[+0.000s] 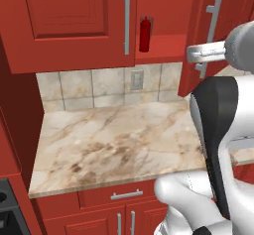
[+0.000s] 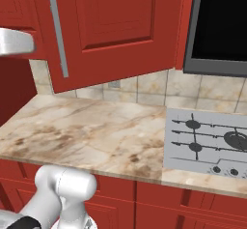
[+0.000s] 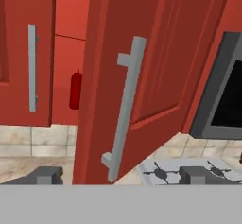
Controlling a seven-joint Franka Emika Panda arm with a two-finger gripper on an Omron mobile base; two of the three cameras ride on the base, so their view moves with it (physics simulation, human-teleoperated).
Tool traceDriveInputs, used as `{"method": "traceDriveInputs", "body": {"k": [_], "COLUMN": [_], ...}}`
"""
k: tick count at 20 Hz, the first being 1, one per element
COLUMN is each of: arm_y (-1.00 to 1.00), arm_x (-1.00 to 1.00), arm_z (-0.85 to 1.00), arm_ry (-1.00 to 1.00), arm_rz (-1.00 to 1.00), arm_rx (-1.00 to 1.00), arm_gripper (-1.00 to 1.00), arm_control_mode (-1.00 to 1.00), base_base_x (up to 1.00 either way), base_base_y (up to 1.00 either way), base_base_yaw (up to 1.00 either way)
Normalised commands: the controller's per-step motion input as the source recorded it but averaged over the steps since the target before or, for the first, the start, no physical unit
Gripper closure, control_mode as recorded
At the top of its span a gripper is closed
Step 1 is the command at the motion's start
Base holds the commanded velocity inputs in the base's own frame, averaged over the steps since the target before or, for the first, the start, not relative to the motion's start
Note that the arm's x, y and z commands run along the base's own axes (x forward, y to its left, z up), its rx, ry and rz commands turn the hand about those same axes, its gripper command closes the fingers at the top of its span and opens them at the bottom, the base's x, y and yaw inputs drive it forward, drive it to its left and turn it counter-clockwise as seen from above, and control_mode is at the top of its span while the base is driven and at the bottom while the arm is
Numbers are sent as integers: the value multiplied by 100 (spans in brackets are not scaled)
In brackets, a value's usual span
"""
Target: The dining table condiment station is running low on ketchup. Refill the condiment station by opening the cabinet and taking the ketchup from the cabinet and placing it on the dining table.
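A: Hand view: tool (image 3: 118, 175) spread wide, holding nothing, just off the door handle (image 3: 124, 109).

B: Ketchup (image 3: 75, 90) upright inside the cabinet (image 3: 156, 53), left of that door. Swing round the door edge, approach level.

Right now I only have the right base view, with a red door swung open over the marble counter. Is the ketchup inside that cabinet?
Observer: Yes. A slim red squeeze bottle stands upright on the shelf of the red wall cabinet.
Operator: Is the gripper holding anything?
Observer: No. In the hand view the gripper is open and empty, with the silver bar handle of the open door ahead of it.
Operator: And the cabinet's other door?
Observer: The left door is closed.
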Motion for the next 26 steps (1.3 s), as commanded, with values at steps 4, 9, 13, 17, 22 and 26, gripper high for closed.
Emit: {"method": "traceDriveInputs", "body": {"k": [4,9,13,17,22,26], "arm_y": [78,54,33,2,0,-10], "arm_x": [-1,13,25,29,37,46], "arm_z": [1,-20,-30,-30,-23,-36], "arm_ry": [23,39,38,21,0,0], "arm_rz": [6,9,7,3,1,0], "arm_rx": [-38,-46,-42,-29,-9,-11], "arm_gripper": [-100,-100,-100,-100,-100,-100], "arm_control_mode": [-100,-100,-100,-100,-100,-100], "base_base_x": [0,0,0,0,0,0], "base_base_y": [0,0,0,0,0,0], "base_base_yaw": [0,0,0,0,0,0]}}
